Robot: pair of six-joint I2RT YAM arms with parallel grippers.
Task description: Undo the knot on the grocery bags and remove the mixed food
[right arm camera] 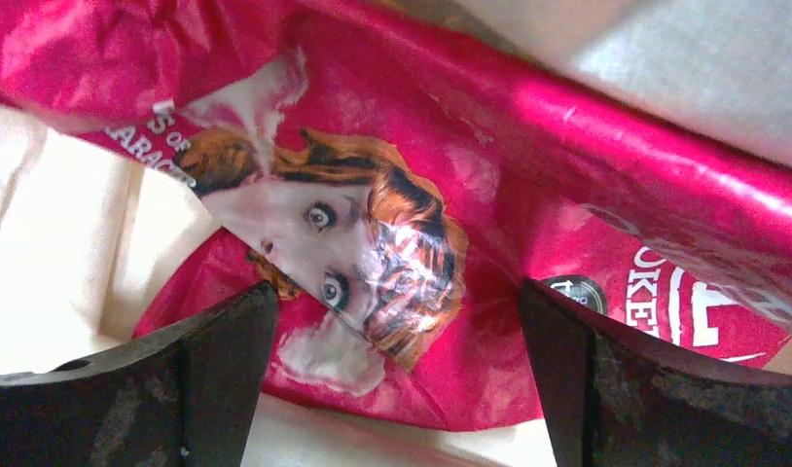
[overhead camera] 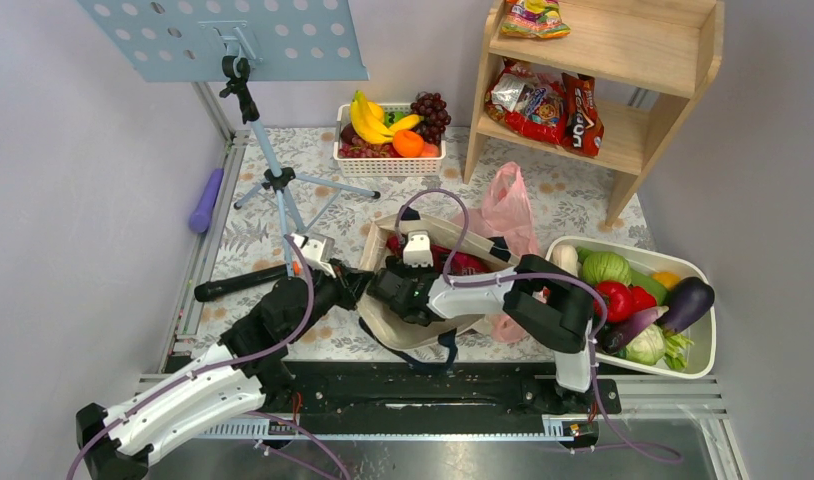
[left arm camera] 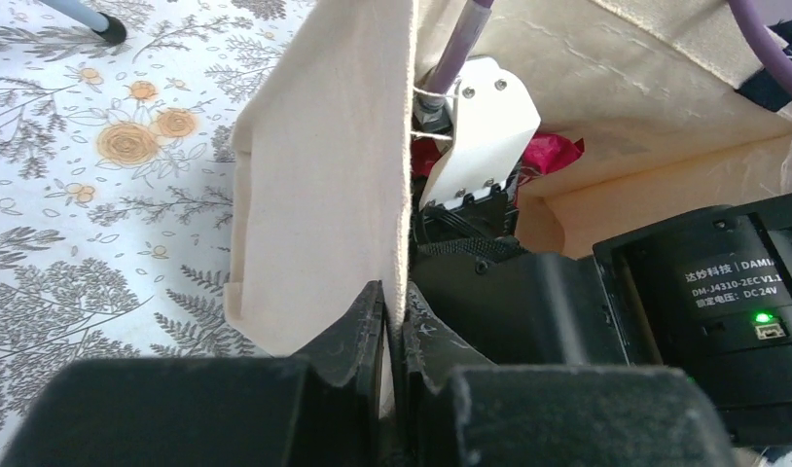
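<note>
My left gripper [left arm camera: 392, 316] pinched the tote [left arm camera: 324, 185] wall, holding it open so my right gripper [right arm camera: 397, 331], jaws apart inside, could reach the snack packet [right arm camera: 587, 185].

Right claw [overhead camera: 408, 278] inside beige tote [overhead camera: 383, 325] — pink bag [overhead camera: 508, 205] just behind, vegetable tray [overhead camera: 709, 345] at right.

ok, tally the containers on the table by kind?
white basket: 1
white tub: 1
canvas tote: 1
pink plastic bag: 1
Total: 4
</note>
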